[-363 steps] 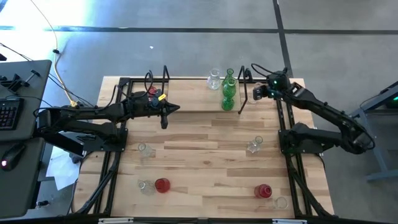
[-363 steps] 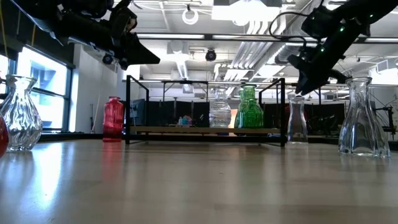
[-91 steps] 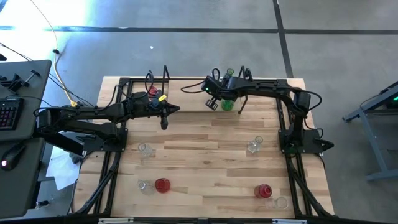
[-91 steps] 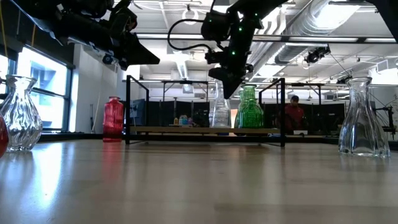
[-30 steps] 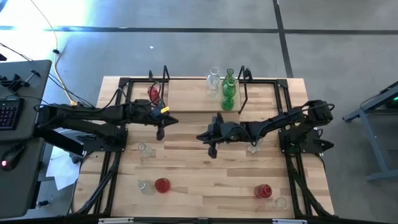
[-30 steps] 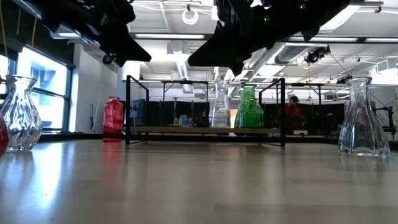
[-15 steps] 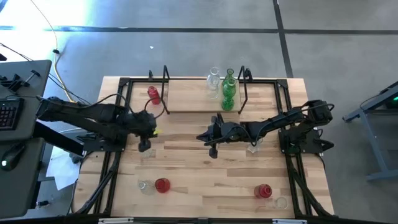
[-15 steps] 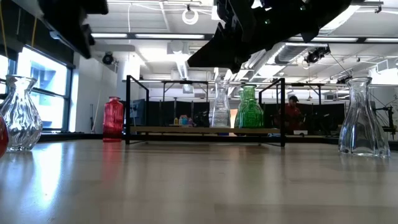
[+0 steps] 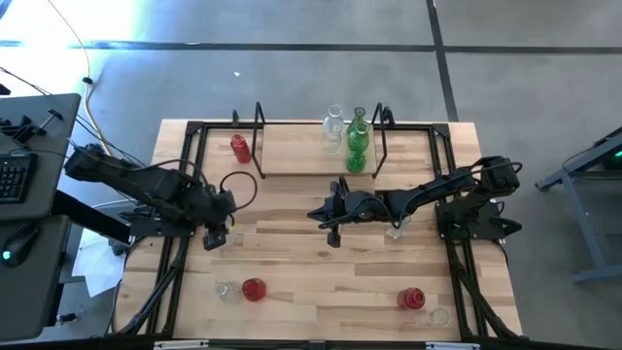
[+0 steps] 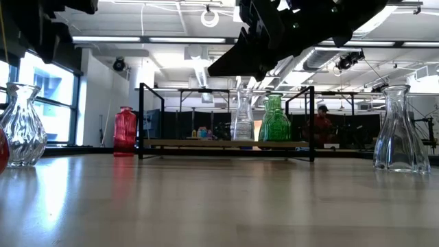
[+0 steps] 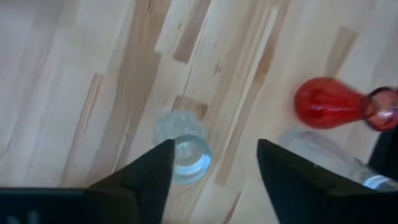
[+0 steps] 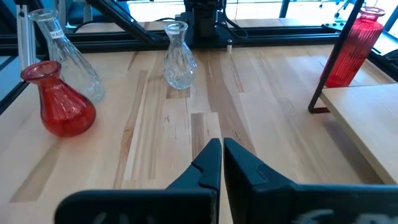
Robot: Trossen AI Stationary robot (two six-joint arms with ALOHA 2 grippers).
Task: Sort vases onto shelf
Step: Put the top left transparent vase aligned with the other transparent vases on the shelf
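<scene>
Left gripper (image 9: 216, 236), fingers spread, hangs above a clear vase (image 11: 184, 152) at left-centre; right gripper (image 9: 333, 233), pressed together, waits mid-table.

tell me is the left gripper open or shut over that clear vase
Open. The left gripper shows a wide gap between its two fingers, above the upright clear vase.

A robotics lab in an open industrial hall. The low view shows exposed ducts (image 10: 206, 68) and strip lights (image 10: 171, 40) across the upper frame; the high view shows a bare concrete floor (image 9: 292, 78), and a keyboard (image 9: 12, 175) at far left.
</scene>
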